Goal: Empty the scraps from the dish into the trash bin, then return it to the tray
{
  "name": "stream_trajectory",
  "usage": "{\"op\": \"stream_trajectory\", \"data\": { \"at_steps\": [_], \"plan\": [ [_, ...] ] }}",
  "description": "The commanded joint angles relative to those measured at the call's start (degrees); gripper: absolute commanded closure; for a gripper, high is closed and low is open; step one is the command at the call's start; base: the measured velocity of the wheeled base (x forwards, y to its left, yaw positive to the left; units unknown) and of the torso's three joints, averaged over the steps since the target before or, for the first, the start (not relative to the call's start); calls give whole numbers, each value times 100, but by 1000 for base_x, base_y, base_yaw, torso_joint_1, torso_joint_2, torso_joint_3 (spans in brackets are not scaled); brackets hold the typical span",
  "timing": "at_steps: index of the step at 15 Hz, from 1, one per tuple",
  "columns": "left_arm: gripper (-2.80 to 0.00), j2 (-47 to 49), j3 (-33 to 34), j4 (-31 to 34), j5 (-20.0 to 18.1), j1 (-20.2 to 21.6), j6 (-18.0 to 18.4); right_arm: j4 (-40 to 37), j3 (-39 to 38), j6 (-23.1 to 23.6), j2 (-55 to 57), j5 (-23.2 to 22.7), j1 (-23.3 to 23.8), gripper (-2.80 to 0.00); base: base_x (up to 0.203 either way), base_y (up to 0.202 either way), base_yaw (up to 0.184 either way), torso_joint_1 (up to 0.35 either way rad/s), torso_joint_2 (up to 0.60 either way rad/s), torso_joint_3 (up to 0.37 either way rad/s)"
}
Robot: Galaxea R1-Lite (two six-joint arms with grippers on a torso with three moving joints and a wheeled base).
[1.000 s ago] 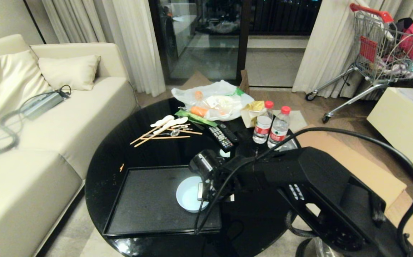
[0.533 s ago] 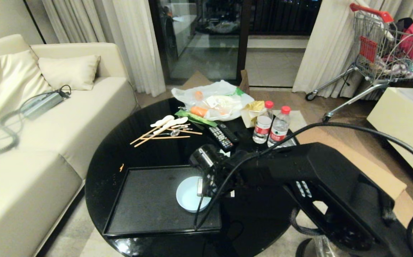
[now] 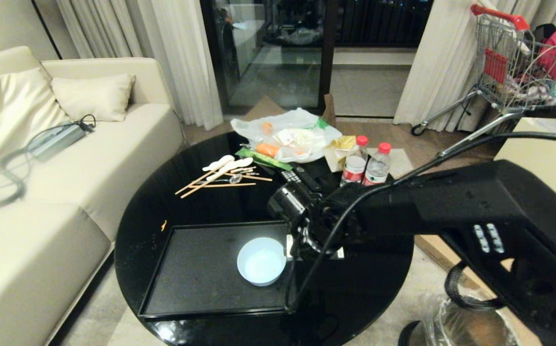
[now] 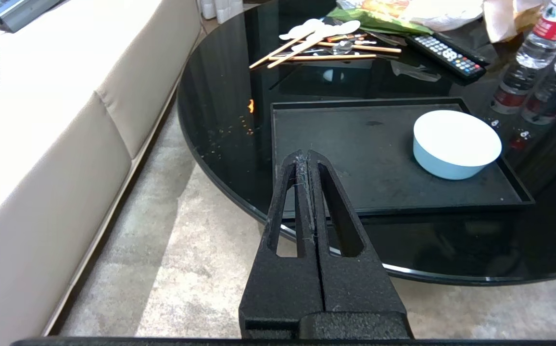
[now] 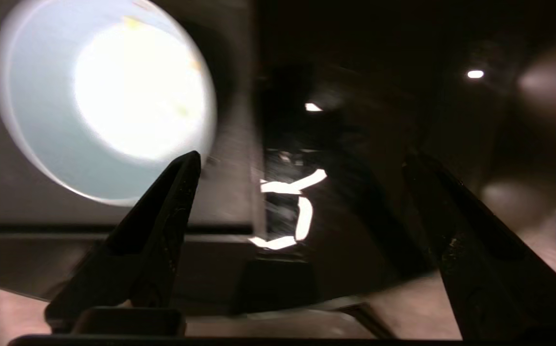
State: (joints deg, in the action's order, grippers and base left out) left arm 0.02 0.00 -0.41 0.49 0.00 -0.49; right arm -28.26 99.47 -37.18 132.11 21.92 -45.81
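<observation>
I take the glossy round black glass table (image 3: 201,206) as my landmark. At its far edge I see a crumpled white plastic bag (image 3: 287,132) holding orange carrots (image 3: 267,149). Nearer its middle lie long white plastic spoons (image 3: 220,163) across thin wooden chopsticks (image 3: 210,182), with a black remote control (image 3: 307,177) beside them. Two clear water bottles with red caps (image 3: 367,166) stand upright at its far right edge. Left of the table runs a cream leather sofa (image 3: 42,192); beyond it, far right, I see a metal shopping cart (image 3: 513,72).
</observation>
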Motion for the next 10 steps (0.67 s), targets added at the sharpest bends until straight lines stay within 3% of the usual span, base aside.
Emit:
{"op": "stream_trajectory", "data": {
  "at_steps": [1, 2, 3, 10],
  "plan": [
    [0, -2, 0, -2, 4, 0, -4, 15, -731, -6, -772, 184, 87, -280, 0, 0, 0, 0, 0, 0],
    [0, -2, 0, -2, 4, 0, -4, 128, -1002, -9, -927, 290, 160, -280, 0, 0, 0, 0, 0, 0],
    [0, -2, 0, -2, 4, 0, -4, 305, -1316, 1, -1099, 366, 238, 0, 0, 0, 0, 0, 0, 0],
    [0, -2, 0, -2, 4, 0, -4, 1073, -2786, 516, -2304, 542, 1230, 0, 0, 0, 0, 0, 0, 0]
  ]
}}
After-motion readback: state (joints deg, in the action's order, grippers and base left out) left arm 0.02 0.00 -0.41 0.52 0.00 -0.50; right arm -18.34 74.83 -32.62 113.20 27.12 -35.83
